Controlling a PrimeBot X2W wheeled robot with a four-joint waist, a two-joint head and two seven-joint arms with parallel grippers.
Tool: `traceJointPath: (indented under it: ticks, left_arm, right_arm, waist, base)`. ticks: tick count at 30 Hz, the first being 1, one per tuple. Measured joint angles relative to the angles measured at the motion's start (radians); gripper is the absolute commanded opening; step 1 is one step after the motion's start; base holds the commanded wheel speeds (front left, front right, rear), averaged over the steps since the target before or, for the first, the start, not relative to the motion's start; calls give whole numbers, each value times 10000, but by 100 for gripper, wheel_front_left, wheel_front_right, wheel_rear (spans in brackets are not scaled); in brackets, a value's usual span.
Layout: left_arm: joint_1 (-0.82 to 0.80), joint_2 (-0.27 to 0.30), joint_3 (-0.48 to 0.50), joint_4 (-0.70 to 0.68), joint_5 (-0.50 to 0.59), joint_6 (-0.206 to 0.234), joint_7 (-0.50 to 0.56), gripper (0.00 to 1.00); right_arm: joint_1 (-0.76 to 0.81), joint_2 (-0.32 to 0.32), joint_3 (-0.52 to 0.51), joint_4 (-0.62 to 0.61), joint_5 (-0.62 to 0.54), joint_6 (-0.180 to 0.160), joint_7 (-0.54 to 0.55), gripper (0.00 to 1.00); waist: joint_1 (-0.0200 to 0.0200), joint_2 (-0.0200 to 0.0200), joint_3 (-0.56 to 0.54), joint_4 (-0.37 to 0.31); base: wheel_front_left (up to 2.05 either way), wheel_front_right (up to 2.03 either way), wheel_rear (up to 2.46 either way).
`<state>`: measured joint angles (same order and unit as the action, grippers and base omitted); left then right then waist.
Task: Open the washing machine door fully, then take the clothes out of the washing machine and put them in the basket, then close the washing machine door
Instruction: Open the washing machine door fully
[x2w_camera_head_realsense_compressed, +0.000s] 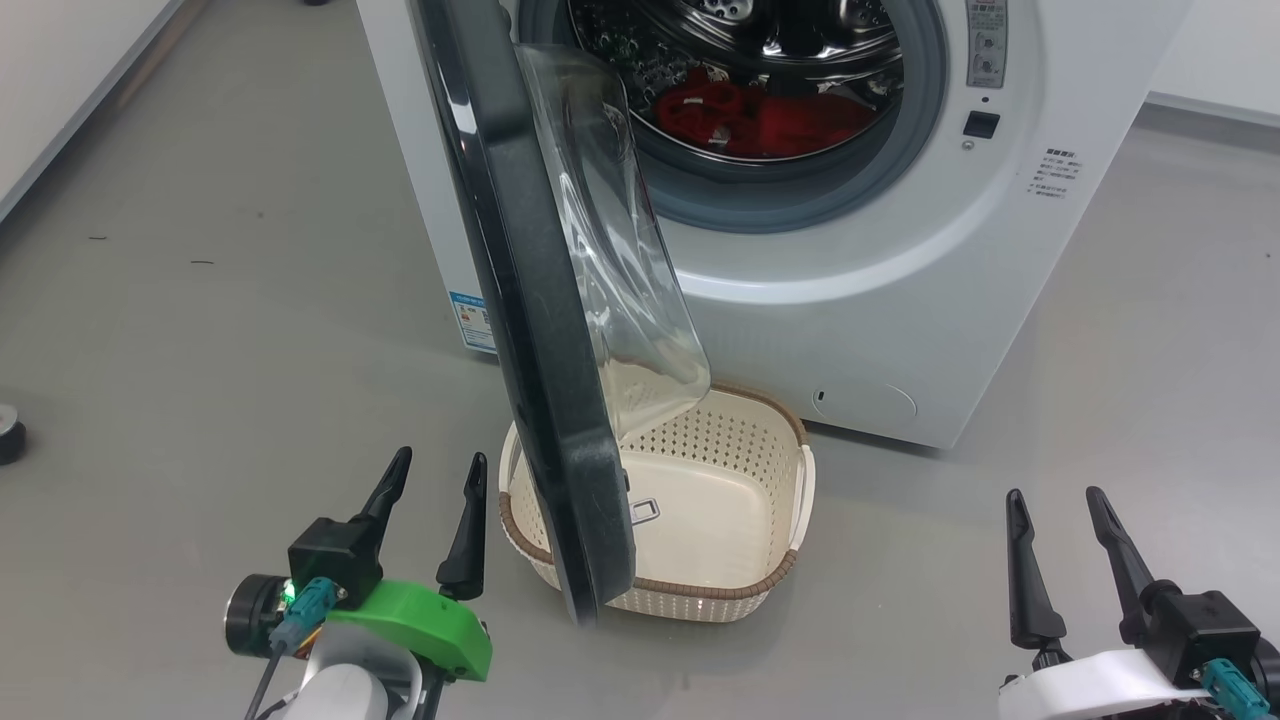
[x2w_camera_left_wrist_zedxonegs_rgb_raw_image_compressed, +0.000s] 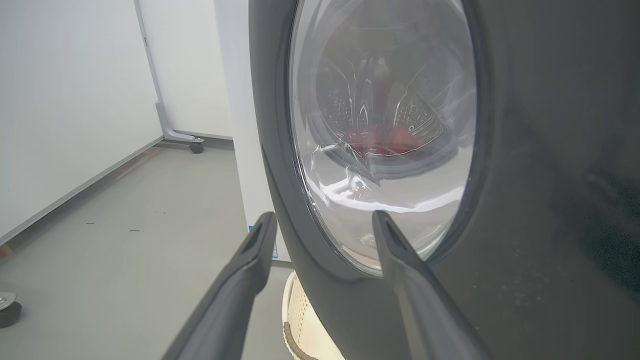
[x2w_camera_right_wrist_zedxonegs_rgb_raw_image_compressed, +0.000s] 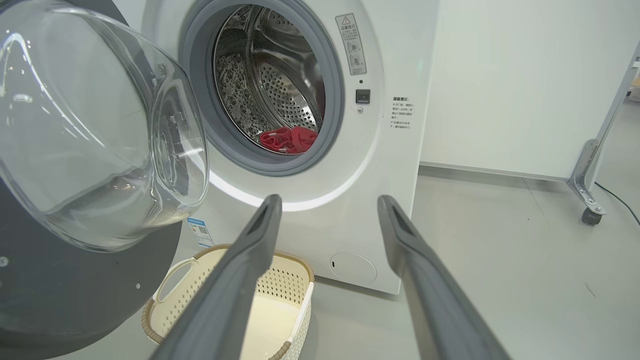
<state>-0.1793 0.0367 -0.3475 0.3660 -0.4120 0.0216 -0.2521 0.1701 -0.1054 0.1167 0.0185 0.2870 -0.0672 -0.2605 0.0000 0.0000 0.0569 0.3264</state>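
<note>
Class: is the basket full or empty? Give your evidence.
Empty. The basket shows its bare cream floor, and the red clothes lie inside the washing machine.

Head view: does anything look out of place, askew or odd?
The washing machine door hangs only part-open, its lower edge over the left side of the basket, crowding the drop spot. The clothes lie in the drum; nothing spilled or damaged.

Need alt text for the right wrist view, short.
A white washing machine stands with its door swung open, red clothes lying in the drum. A cream basket sits empty on the floor below, beyond the open right tool.
</note>
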Motion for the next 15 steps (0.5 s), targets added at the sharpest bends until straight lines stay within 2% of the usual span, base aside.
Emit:
traceJointPath:
  ticks: [5,6,7,8,9,15]
  left_arm:
    - [1,0,0,71,0,0,0,100]
    - [1,0,0,82,0,0,0,89]
    - [1,0,-2,94,0,0,0,32]
    - [2,0,-4,105,0,0,0,19]
    - [3,0,-4,115,0,0,0,0]
    - [7,0,-44,171,-2,0,0,0]
  right_arm:
    - [34,102,-134,-17,-88,117,0,100]
    - [36,111,-155,-19,-109,140,0,100]
    - [41,125,-184,-19,-163,150,0,100]
    - [46,134,-203,-19,-178,153,0,100]
    - [55,144,-222,-19,-180,199,0,100]
    - [121,261,-364,-19,-268,311,0,100]
  waist:
    - [0,0,-38,-15]
    - [0,0,-44,-16]
    - [0,0,-50,-16]
    - [0,0,-57,-15]
    - [0,0,-66,-14]
    - [0,0,-100,0]
  base:
    - [0,0,0]
    - [0,0,0]
    - [0,0,0]
    - [0,0,0]
    - [0,0,0]
    - [0,0,0]
